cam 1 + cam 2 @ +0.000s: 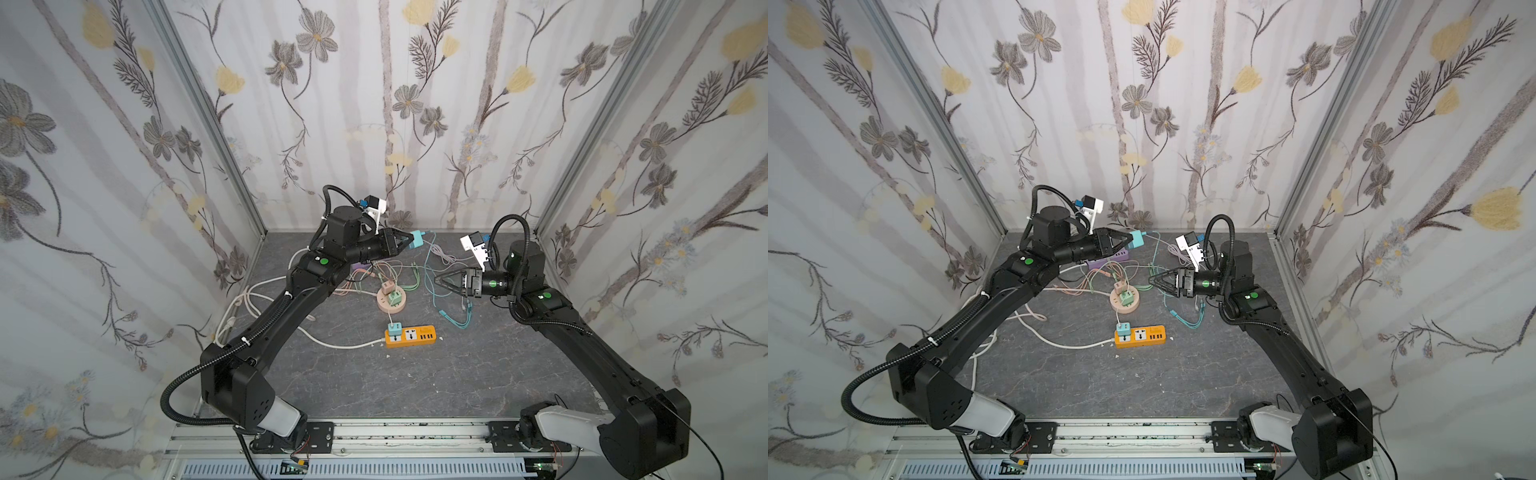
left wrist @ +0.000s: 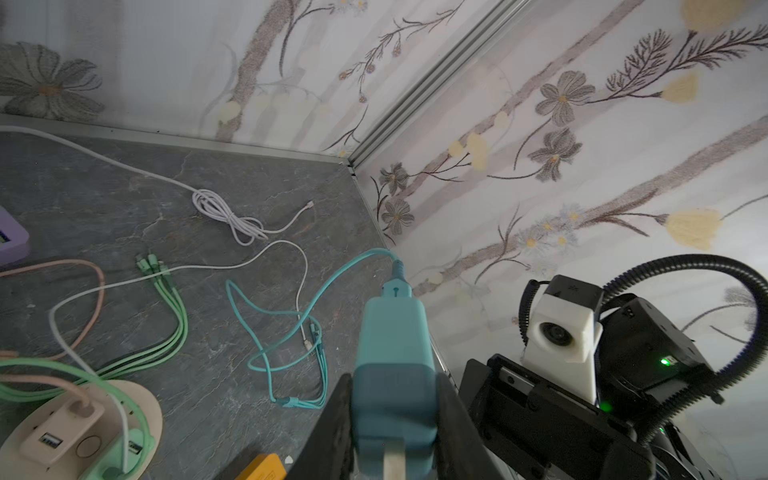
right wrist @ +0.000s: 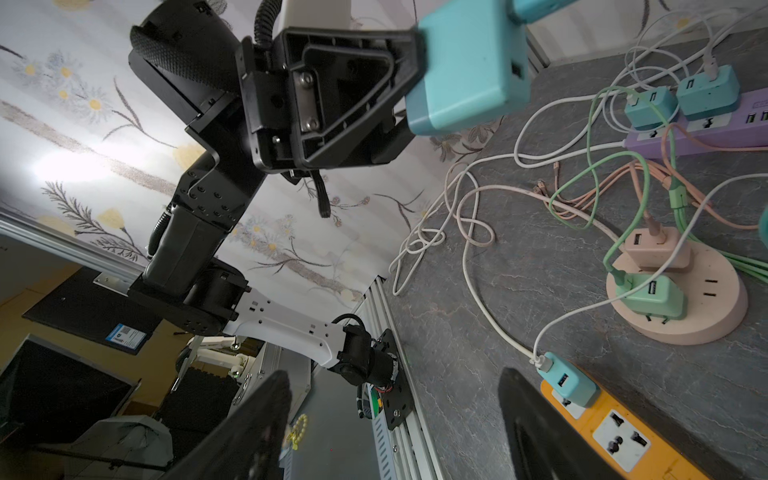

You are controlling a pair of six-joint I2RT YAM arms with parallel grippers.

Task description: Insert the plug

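Plug [image 2: 392, 361] between left fingers [image 2: 332, 424], aloft

A robot lab booth: floral-papered panels [image 1: 374, 104], aluminium framing [image 1: 211, 124], arms [image 1: 282, 316] bolted to a rail [image 1: 415, 432].

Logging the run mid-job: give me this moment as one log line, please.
left gripper: shut on teal plug, held aloft | right gripper: open, empty | orange power strip: one socket free

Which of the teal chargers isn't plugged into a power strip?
The teal charger held aloft in the left claw; the others sit plugged into the orange strip and the purple strip.
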